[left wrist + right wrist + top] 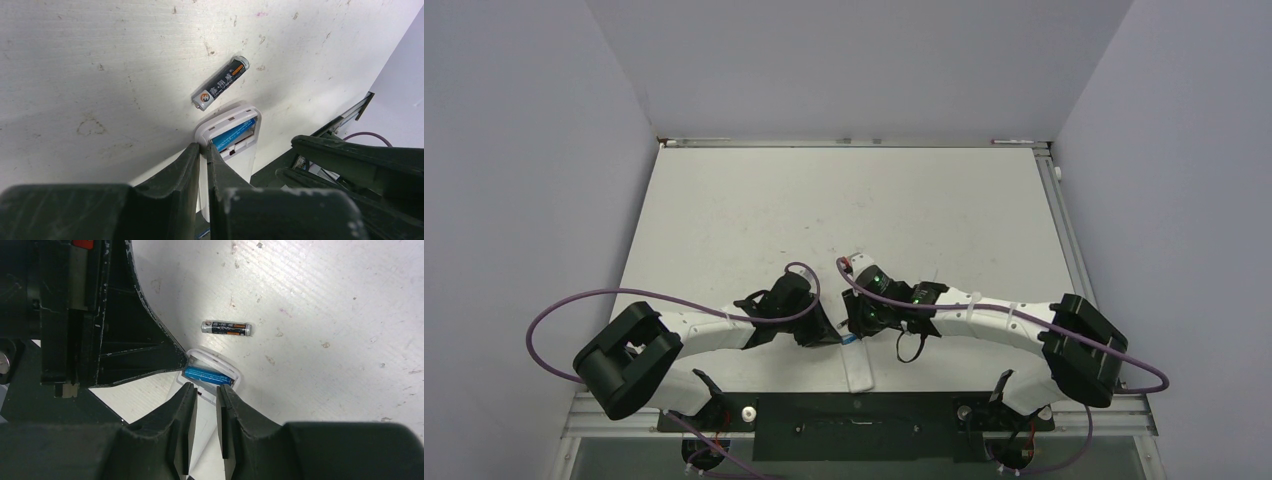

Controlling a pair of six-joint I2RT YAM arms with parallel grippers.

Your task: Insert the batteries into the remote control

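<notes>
Right pincer point(204, 389) narrowly parted, empty, over remote control point(226, 368); left pincer point(202, 150) pinching its rim. Blue battery point(207, 376) askew in compartment; dark battery point(226, 328) on tabletop point(340, 300) just beyond, parallel, straight ahead of right pincer.

The left hand point(204, 147) and right hand point(205, 388) crowd the remote point(214, 362) from both sides at the near edge of the counter point(844, 200), and a dark battery point(221, 83) lies just past its open end (beyond that, room to pass).

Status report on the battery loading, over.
Left gripper pinches remote control rim; right gripper cracked open above it. Blue battery askew in compartment, black battery loose on table. Nothing blocking.
</notes>
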